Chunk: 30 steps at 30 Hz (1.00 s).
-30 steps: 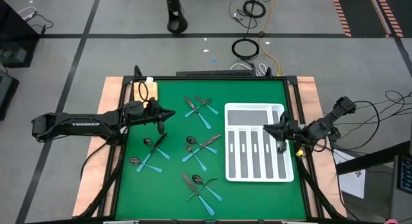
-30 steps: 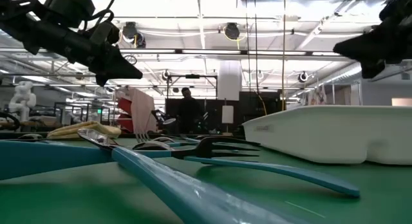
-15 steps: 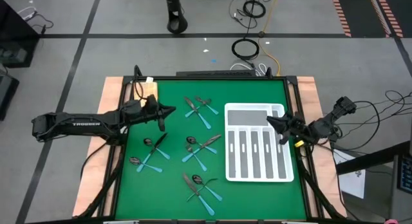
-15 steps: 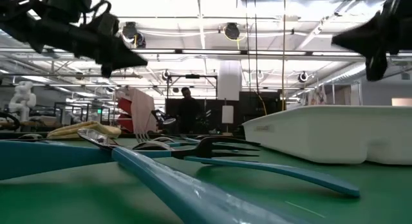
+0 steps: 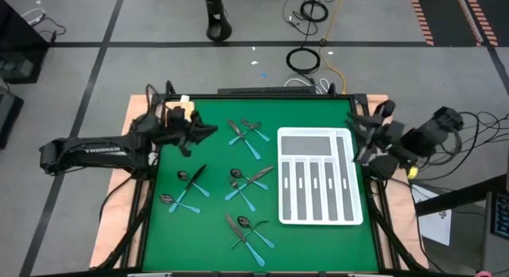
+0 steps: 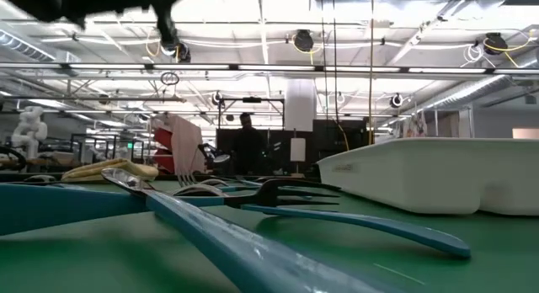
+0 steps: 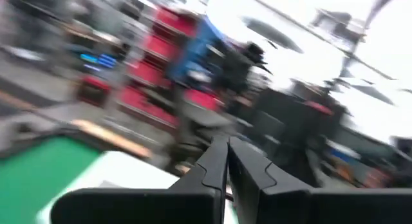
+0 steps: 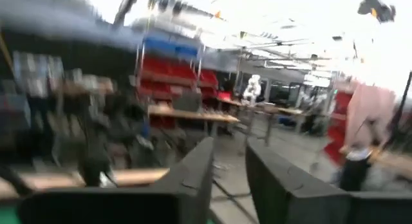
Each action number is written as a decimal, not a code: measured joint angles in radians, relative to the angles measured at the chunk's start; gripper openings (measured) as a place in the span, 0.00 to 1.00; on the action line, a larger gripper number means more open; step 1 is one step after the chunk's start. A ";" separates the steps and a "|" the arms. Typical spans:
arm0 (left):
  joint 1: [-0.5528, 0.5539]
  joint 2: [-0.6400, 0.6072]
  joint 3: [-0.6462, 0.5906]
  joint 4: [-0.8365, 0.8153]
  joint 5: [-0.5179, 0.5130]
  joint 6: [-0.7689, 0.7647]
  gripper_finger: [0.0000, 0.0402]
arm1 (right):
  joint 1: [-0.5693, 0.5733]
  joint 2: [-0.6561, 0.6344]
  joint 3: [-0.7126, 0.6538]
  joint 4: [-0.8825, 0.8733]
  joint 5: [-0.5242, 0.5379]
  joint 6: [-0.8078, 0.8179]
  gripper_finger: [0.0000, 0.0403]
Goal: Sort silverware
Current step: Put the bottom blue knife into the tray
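**High view: sorting not yet begun, both tools empty**

High view, from left to right: the left arm carries the white word "TROSSEN". Its left tool [image 5: 205,131] hovers at the far left of the green worktop [image 5: 318,110], fingers pressed together, holding nothing. The silverware [image 5: 242,180] lies in crossed little groups in the middle of the worktop, all outside the white divided tray [image 5: 318,223]. The tray's compartments look empty, so all the sorting is left. The right tool [image 5: 358,138] is raised over the tray's right edge, fingers slightly apart, nothing between them.
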 joint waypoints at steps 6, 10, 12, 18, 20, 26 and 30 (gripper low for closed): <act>-0.031 0.010 0.395 -0.582 0.053 0.174 0.05 | -0.114 0.320 0.305 -0.302 0.097 0.235 0.44; -0.032 0.053 0.669 -1.125 -0.186 0.266 0.05 | -0.214 0.462 0.448 -0.531 0.043 0.454 0.51; -0.030 0.073 0.768 -1.330 -0.286 0.261 0.05 | -0.263 0.525 0.498 -0.687 -0.061 0.607 0.51; -0.049 0.084 0.829 -1.610 -0.142 0.264 0.05 | -0.361 0.675 0.518 -0.981 -0.545 0.919 0.49; -0.071 0.091 0.828 -1.673 -0.106 0.265 0.05 | -0.356 0.733 0.519 -0.963 -0.707 0.941 0.49; -0.169 0.109 0.828 -1.704 -0.100 0.338 0.05 | -0.281 0.959 0.577 -0.857 -0.943 0.836 0.47; -0.229 0.143 0.828 -1.704 -0.109 0.347 0.05 | -0.266 1.103 0.684 -0.872 -0.947 0.797 0.46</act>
